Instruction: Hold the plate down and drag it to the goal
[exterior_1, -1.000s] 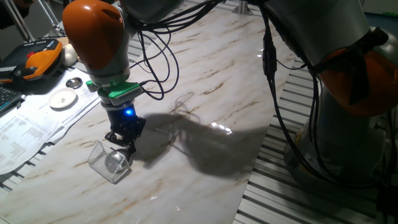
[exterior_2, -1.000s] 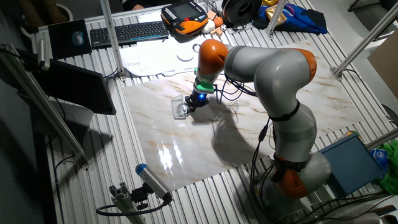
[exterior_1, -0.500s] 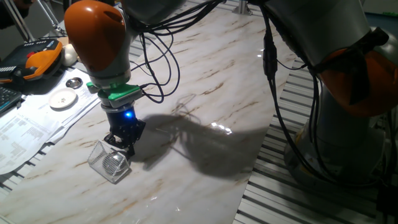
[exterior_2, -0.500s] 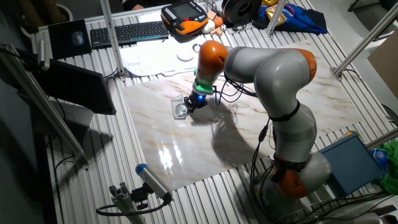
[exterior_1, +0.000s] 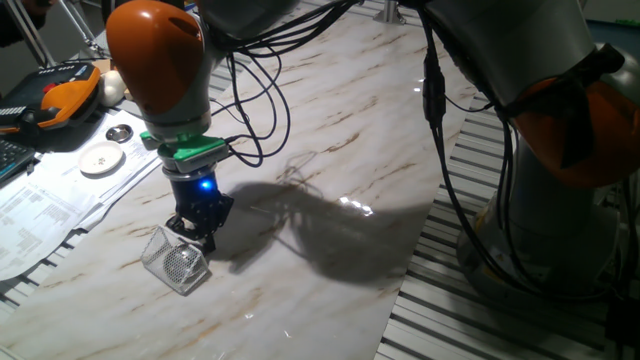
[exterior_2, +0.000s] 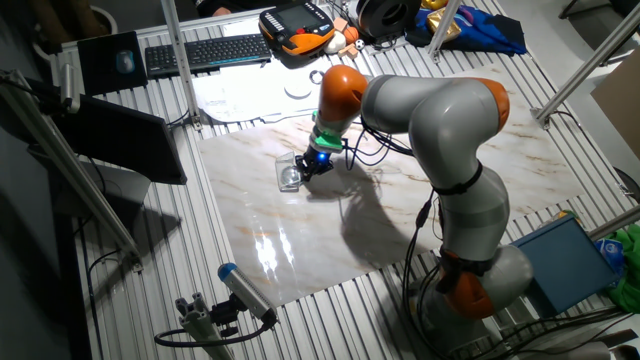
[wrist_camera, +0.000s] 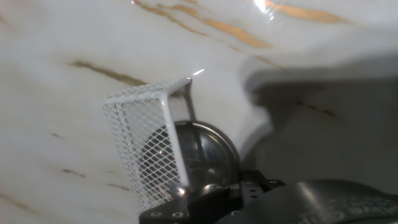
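The goal (exterior_1: 172, 258) is a small mesh-sided box with thin white edges on the marble table, at the front left. The plate (exterior_1: 183, 263), a shiny dark round dish, lies inside it. In the hand view the plate (wrist_camera: 202, 152) shows behind the goal's mesh wall (wrist_camera: 146, 140). My gripper (exterior_1: 199, 237) points down at the box's right edge, fingers together, with a blue light above them. I cannot tell if the fingertips touch the plate. In the other fixed view the gripper (exterior_2: 306, 167) stands just right of the goal (exterior_2: 290, 176).
A white round disc (exterior_1: 101, 159) and a small silver dish (exterior_1: 119, 132) lie on papers (exterior_1: 45, 205) off the table's left edge. An orange pendant (exterior_1: 62, 92) and a keyboard (exterior_2: 205, 50) lie beyond. Black cables (exterior_1: 250, 95) hang by the arm.
My arm has shifted very slightly to the right. The goal box has not moved, but the plate has moved slightly further into it.
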